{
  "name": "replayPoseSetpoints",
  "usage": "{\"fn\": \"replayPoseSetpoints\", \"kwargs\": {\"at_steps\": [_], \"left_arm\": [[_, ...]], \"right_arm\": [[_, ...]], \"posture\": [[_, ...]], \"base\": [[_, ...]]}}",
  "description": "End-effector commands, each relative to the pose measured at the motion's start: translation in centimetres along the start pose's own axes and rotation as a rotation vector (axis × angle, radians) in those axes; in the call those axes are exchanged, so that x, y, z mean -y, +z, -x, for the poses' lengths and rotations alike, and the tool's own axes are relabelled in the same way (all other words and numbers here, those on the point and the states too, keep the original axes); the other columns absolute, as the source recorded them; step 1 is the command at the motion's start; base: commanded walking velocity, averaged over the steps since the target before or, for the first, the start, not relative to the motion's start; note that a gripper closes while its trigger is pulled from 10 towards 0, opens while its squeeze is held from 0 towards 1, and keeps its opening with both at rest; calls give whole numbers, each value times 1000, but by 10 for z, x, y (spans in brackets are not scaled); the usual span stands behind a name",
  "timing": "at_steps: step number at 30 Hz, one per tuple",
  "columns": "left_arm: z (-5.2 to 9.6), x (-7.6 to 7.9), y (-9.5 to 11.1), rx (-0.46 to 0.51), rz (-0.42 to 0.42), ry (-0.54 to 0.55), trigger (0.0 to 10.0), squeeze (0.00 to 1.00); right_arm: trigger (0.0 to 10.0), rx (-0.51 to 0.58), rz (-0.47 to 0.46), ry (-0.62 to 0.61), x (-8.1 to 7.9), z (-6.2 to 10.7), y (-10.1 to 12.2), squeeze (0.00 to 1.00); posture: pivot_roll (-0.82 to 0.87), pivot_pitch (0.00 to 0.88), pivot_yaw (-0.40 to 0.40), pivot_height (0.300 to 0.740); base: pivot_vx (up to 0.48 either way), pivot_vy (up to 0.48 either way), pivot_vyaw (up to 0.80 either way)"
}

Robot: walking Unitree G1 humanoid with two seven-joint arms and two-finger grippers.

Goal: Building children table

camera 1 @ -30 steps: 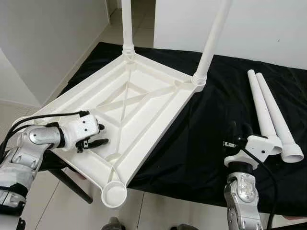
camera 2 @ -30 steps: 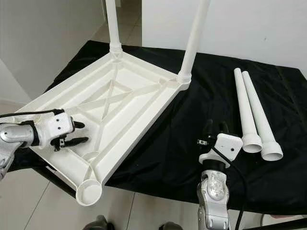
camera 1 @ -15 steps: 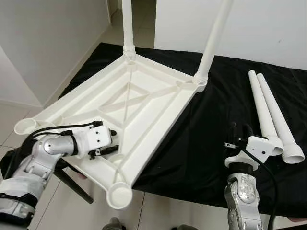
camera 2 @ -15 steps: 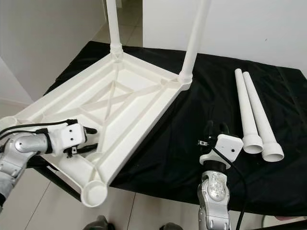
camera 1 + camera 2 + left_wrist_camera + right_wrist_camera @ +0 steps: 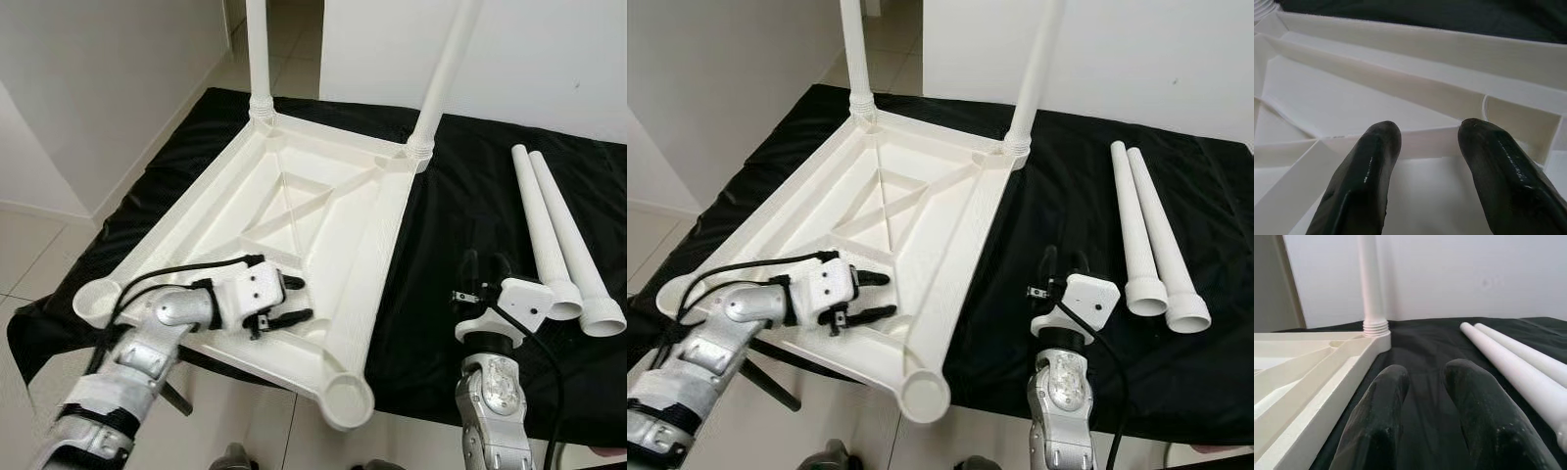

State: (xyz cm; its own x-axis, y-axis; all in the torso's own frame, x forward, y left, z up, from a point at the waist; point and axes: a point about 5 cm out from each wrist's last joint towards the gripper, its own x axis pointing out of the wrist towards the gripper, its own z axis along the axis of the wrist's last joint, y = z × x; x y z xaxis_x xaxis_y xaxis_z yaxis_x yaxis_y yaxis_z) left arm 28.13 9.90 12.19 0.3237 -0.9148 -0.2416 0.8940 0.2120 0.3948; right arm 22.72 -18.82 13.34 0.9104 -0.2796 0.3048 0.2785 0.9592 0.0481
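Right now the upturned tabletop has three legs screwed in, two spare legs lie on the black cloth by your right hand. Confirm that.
Not quite: the upturned tabletop has two legs screwed in, not three, as the left eye view shows. Two spare legs do lie on the black cloth by the right hand.

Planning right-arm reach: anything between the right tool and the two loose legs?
No, just bare black cloth between right tool and loose legs, per the left eye view.

Matt white plastic tabletop (image 5: 323, 215), smooth white plastic legs (image 5: 558, 235), matt black cloth (image 5: 460, 225), glossy black gripper fingers (image 5: 1359, 181)
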Motion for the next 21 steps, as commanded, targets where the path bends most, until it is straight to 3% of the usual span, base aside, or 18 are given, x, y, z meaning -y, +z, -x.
{"fn": "replayPoseSetpoints", "kwargs": {"at_steps": [1, 5, 8, 10, 17, 18, 19, 21], "left_arm": [[-10, -5, 0, -20, -4, 184, 10000, 0], [-15, -6, -1, -35, 36, 228, 10000, 0], [-2, -23, 7, 61, 131, 282, 10000, 0], [8, -27, 13, 120, 147, 250, 10000, 0], [20, -25, 16, 147, 189, 152, 10000, 0], [22, -21, 15, 132, 205, 100, 10000, 1000], [25, -14, 15, 119, 213, 23, 10000, 1000], [25, -14, 15, 119, 213, 23, 10000, 1000]], "right_arm": [[10000, -22, 5, -6, -1, 3, -4, 0], [10000, -22, 5, -7, -1, 3, -4, 0], [10000, -24, 10, -2, 0, 3, -4, 0], [10000, -27, 13, 3, 0, 3, -5, 0], [10000, -31, 11, 18, -1, 2, -6, 0], [10000, -32, 11, 21, -2, 2, -6, 0], [10000, -33, 11, 22, -2, 2, -7, 0], [10000, -33, 11, 22, -2, 2, -7, 0]], "posture": [[22, 0, 23, 740], [21, 0, 22, 740], [25, 0, 13, 740], [32, 0, 7, 740], [43, 0, -2, 740], [46, 0, -4, 740], [47, 0, -6, 740], [47, 0, -6, 740]], "base": [[0, 0, 0], [0, 0, 0], [0, 0, 0], [0, 0, 0], [0, 0, 0], [0, 0, 0], [0, 0, 0], [0, 0, 0]]}}
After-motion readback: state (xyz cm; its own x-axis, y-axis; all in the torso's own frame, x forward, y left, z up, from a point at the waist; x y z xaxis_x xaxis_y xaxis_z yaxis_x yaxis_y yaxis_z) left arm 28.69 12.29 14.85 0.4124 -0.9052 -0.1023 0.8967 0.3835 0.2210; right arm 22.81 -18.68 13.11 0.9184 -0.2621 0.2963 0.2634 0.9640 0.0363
